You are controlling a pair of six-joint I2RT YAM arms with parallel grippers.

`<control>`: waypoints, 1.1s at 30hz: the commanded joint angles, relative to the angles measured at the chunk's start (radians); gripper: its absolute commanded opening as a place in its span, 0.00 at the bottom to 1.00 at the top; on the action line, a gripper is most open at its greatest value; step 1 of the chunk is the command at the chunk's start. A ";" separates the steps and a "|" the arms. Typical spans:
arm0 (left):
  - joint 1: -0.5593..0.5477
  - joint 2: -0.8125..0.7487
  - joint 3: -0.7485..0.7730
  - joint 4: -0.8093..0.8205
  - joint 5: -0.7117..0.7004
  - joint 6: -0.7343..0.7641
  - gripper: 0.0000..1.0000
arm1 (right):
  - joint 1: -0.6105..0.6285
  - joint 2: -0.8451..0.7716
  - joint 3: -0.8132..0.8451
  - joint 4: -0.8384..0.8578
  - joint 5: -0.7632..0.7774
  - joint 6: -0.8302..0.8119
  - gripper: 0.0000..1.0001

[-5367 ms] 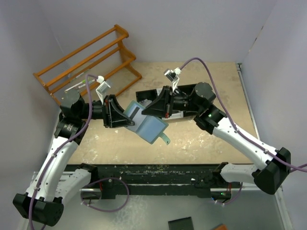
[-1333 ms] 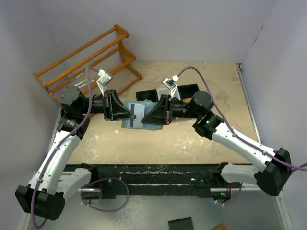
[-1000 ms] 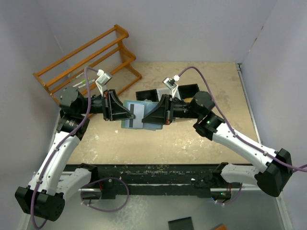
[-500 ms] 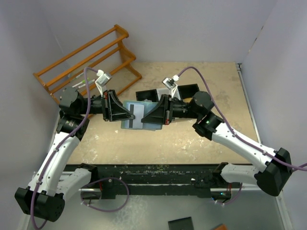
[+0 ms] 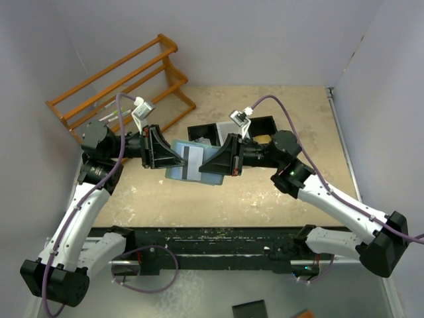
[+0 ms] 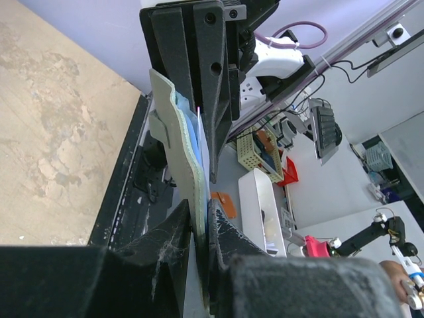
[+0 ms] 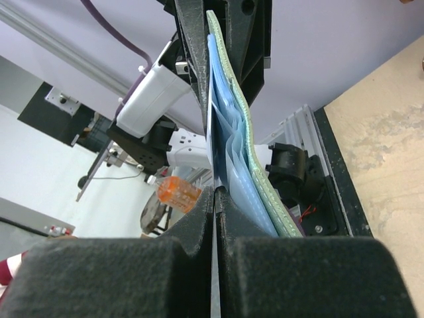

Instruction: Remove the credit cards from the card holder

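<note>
The card holder (image 5: 176,171) hangs open in the air between both arms, light blue inside, teal-green outside (image 6: 173,129). My left gripper (image 5: 175,158) is shut on its left edge, the fingers (image 6: 222,242) pinching the wallet wall. A grey credit card (image 5: 193,154) with a dark stripe sticks partly out of a slot toward the right. My right gripper (image 5: 203,166) is shut on that card, whose thin edge (image 7: 213,173) shows between the closed pads beside the blue slots (image 7: 232,159). Any other cards are hidden inside.
A wooden rack (image 5: 119,76) stands at the back left with pens (image 5: 109,118) on it. A black compartment tray (image 5: 260,124) sits on the table behind the right gripper. A black rail (image 5: 218,238) runs along the near edge.
The right gripper has drawn back to the right with the striped card, which now shows further out of the card holder. The left arm has barely moved.
</note>
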 commanded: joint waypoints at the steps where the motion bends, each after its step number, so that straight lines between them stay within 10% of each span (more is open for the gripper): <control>1: -0.001 -0.019 0.014 0.061 0.009 -0.017 0.17 | -0.002 -0.027 0.000 0.002 0.015 -0.018 0.00; 33: 0.007 0.033 0.267 -0.638 -0.219 0.653 0.04 | -0.313 -0.229 0.070 -0.600 -0.063 -0.335 0.00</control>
